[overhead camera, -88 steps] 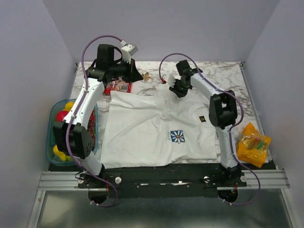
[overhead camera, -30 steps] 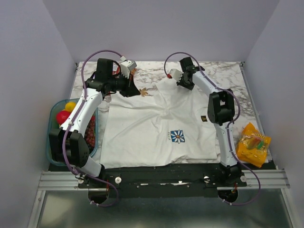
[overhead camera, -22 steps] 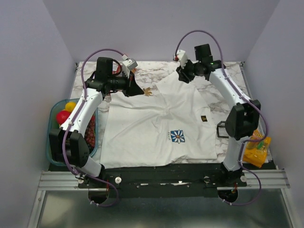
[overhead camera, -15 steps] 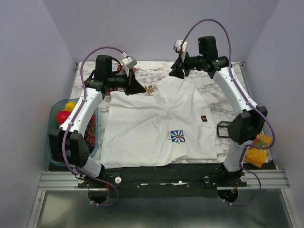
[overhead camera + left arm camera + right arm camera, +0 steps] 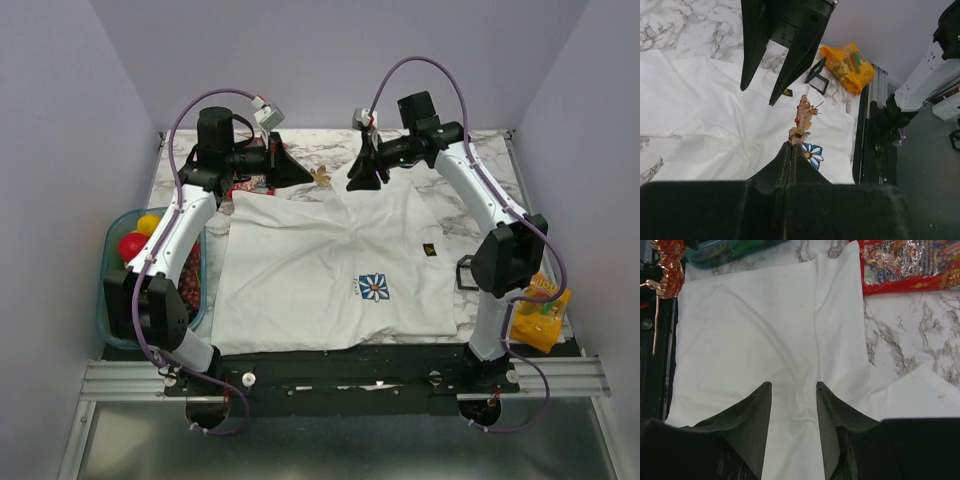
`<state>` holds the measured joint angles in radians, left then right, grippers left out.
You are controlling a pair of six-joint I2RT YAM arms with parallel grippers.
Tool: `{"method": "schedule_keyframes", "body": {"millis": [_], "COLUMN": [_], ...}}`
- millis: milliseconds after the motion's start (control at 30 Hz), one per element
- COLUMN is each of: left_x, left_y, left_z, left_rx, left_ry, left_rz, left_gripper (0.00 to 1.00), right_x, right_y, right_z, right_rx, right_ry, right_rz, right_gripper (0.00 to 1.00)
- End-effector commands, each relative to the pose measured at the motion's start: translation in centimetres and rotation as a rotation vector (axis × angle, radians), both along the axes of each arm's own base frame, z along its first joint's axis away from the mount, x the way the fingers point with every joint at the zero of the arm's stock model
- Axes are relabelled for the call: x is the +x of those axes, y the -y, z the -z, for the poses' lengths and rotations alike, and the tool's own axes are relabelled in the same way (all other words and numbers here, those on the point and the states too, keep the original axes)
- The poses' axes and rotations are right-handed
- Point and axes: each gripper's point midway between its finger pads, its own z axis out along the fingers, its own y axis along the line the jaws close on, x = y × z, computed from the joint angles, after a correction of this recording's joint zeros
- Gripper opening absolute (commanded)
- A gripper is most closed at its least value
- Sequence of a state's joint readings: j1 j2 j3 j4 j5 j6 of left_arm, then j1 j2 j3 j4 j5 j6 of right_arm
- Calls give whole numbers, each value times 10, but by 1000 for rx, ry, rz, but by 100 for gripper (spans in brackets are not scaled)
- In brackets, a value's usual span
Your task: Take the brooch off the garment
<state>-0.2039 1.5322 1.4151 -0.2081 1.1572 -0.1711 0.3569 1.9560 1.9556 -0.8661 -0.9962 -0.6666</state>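
Note:
The garment, a white T-shirt (image 5: 330,260) with a daisy print (image 5: 374,288) and a small dark patch (image 5: 428,249), lies spread on the marble table. My left gripper (image 5: 308,178) is shut on the brooch (image 5: 322,177), a tiny orange-red leaf-shaped pin held in the air just past the shirt's far edge. In the left wrist view the brooch (image 5: 802,119) sticks out of the closed fingertips (image 5: 791,144). My right gripper (image 5: 360,177) is open and empty above the collar area. The right wrist view shows its jaws (image 5: 792,387) spread over the white cloth (image 5: 765,330), with the brooch (image 5: 667,265) at top left.
A blue tub of fruit (image 5: 112,300) stands at the left edge. A red snack bag (image 5: 245,186) lies behind the shirt's left shoulder. An orange packet (image 5: 535,305) and a small black frame (image 5: 468,272) lie to the right of the shirt.
My right gripper let go of the shirt's collar, rose and opened. The shirt settled flat. My left gripper carried the brooch a little up and right, off the cloth.

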Motion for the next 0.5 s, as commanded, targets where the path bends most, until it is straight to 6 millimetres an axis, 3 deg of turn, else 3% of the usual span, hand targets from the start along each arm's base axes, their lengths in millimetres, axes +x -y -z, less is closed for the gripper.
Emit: {"method": "schedule_keyframes", "body": {"millis": [0,467], "left_x": [6,8], "left_y": [0,1], "left_z": [0,4], "left_rx": [-13,-12], "left_ry": [-4,-14], "left_rz": [-4,-5], "left_gripper": [0,0], "right_x": [-22,-23], "right_y": [-6,-24], "right_z": [-27,-40], "right_rx": [54,76], "right_ry": [15,41], "right_rz": [-67,-76], "right_gripper": [49,49]}}
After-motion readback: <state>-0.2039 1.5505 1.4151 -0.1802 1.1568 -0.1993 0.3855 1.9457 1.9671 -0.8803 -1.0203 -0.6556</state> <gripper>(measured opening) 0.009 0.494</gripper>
